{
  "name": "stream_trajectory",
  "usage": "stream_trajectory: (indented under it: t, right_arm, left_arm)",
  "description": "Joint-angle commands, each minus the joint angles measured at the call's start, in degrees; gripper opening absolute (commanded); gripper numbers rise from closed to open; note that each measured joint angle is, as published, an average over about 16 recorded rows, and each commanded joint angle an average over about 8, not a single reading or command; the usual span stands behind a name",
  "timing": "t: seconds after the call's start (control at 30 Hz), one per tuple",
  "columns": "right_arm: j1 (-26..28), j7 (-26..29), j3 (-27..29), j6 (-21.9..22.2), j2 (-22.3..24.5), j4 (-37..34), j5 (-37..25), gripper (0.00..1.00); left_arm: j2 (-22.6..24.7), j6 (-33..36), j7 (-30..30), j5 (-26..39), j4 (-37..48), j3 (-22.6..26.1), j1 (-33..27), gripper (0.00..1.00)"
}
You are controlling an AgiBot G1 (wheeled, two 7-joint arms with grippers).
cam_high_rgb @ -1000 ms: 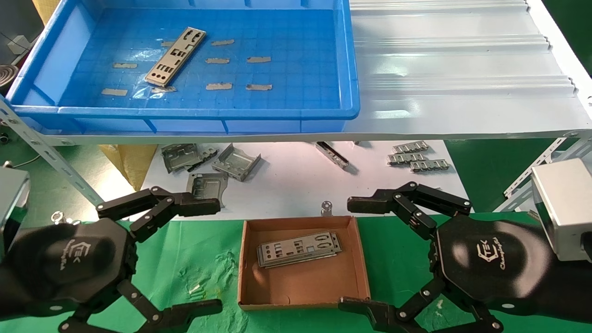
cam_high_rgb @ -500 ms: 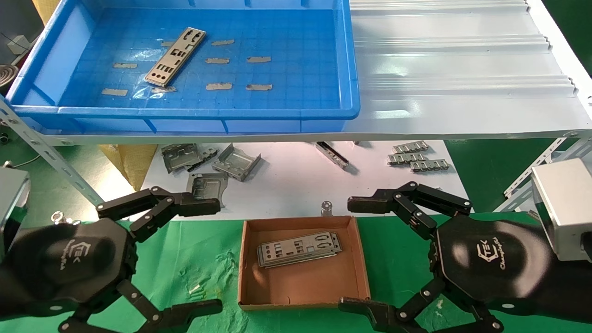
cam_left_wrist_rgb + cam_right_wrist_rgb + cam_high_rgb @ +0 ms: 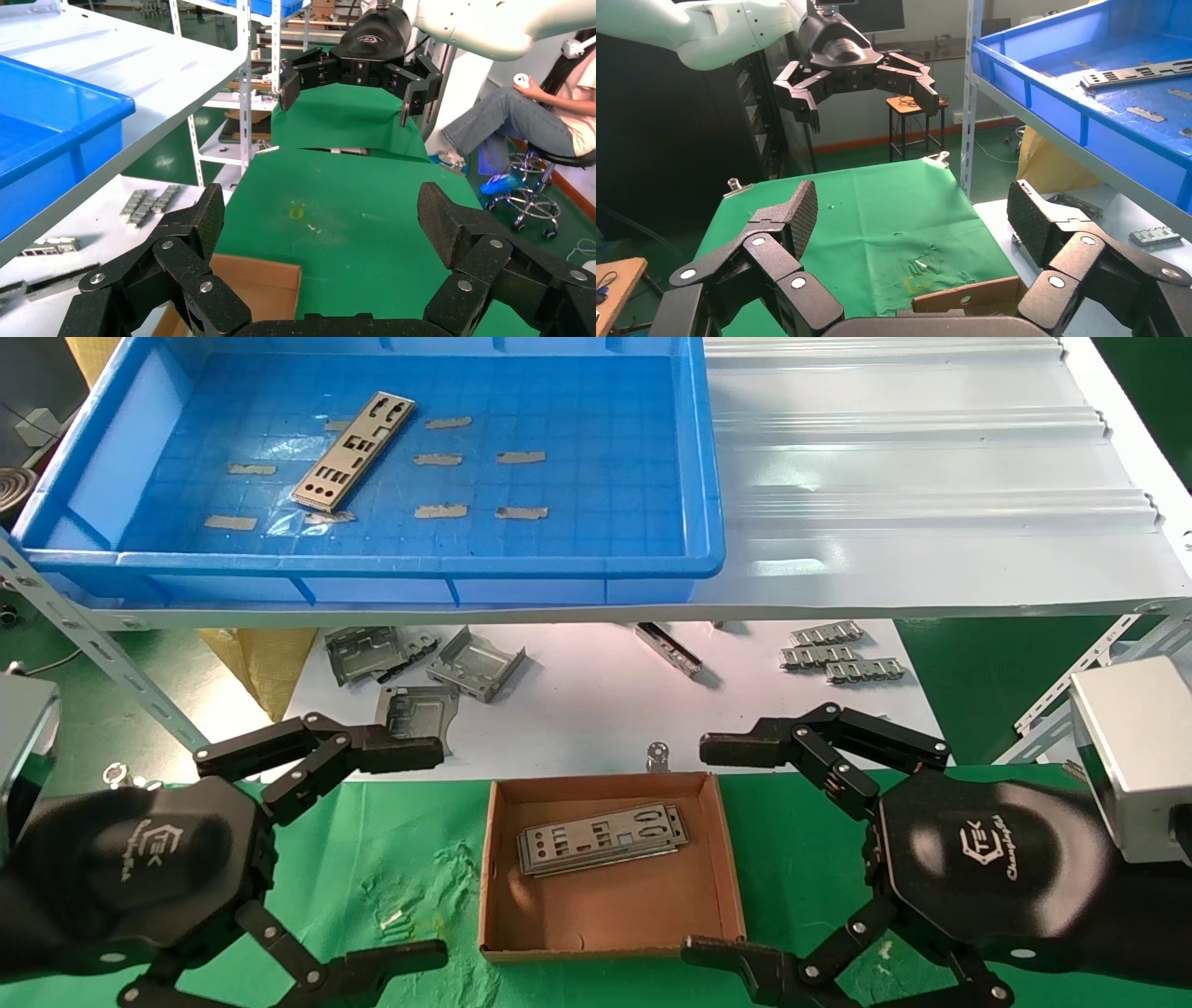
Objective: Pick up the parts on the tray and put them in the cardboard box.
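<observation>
We log one silvery punched metal plate point(image 3: 354, 451) just left of the middle of the large blue plastic tray point(image 3: 710, 514) on the white ribbed shelf point(image 3: 913, 477). More plates point(image 3: 601, 838) lie stacked in the brown cardboard box point(image 3: 726, 859) on the green-clothed surface point(image 3: 391, 859). Left gripper point(image 3: 410, 850) and right gripper point(image 3: 722, 845) flank the box, fingers wide, holding nothing.

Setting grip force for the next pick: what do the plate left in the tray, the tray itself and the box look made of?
Plate: thin sheet metal, dull silver sheen, punched cutouts. Tray: glossy blue moulded plastic, probably. Cardboard box: matte brown cardboard.
</observation>
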Motion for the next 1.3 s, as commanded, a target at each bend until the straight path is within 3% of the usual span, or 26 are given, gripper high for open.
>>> stream_trajectory:
  t: [0.03, 0.1, 0.37, 1.3]
  right_arm:
    - [0.00, 0.00, 0.00, 0.00, 0.00, 0.00, 0.00, 1.00]
    - [0.00, 0.00, 0.00, 0.00, 0.00, 0.00, 0.00, 0.98]
    - [0.00, 0.00, 0.00, 0.00, 0.00, 0.00, 0.00, 0.00]
    - [0.00, 0.00, 0.00, 0.00, 0.00, 0.00, 0.00, 0.00]
  left_arm:
    - [0.00, 0.00, 0.00, 0.00, 0.00, 0.00, 0.00, 1.00]
    - [0.00, 0.00, 0.00, 0.00, 0.00, 0.00, 0.00, 1.00]
    - [0.00, 0.00, 0.00, 0.00, 0.00, 0.00, 0.00, 1.00]
    - [0.00, 0.00, 0.00, 0.00, 0.00, 0.00, 0.00, 1.00]
